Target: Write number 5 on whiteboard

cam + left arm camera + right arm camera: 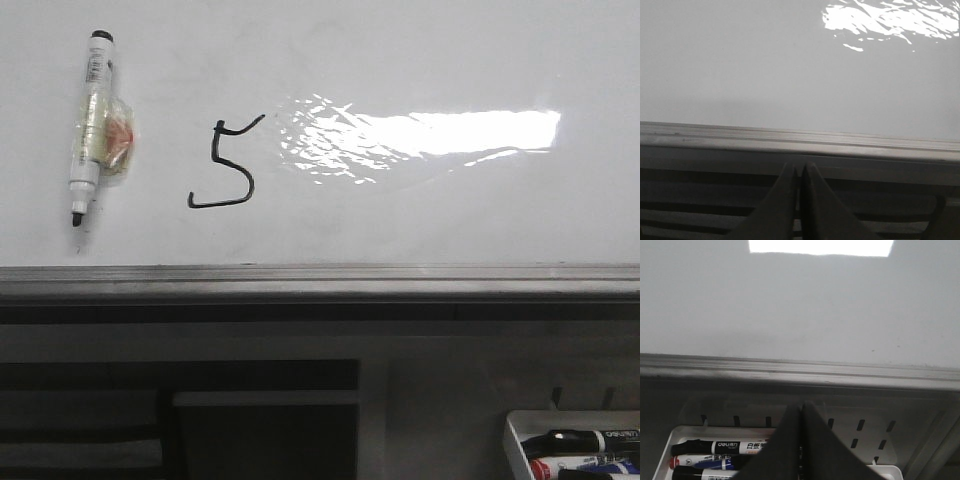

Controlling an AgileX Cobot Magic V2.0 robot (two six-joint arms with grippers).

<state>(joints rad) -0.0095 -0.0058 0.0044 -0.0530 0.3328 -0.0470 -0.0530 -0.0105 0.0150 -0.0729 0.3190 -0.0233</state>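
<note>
1. One black number 5 (224, 163) sits on the whiteboard (420, 220), left of the middle as you look forward over the table. Its top stroke is angular and its bottom hooks back to the left.
2. You can see an uncapped black marker (88, 125) lying on the board well to the left of the digit, tip toward the near edge, with clear tape and an orange patch wrapped around its middle.
3. You will find a bright glare (420, 135) just right of the digit, spreading toward the right side of the board.
4. Your near edge of the board is a dark grey metal rail (320, 280) running the full width.
5. Look at the left gripper (799, 172) in its wrist view: the two fingers are pressed together with nothing between them, on the near side of the rail.
6. Look at the right gripper (801, 410) in its wrist view: the fingers are likewise pressed together and hold nothing. It hangs over a white tray (520, 440) at the near right.
7. You can count several markers (720, 446) lying side by side in that tray, among them black and red caps.
</note>
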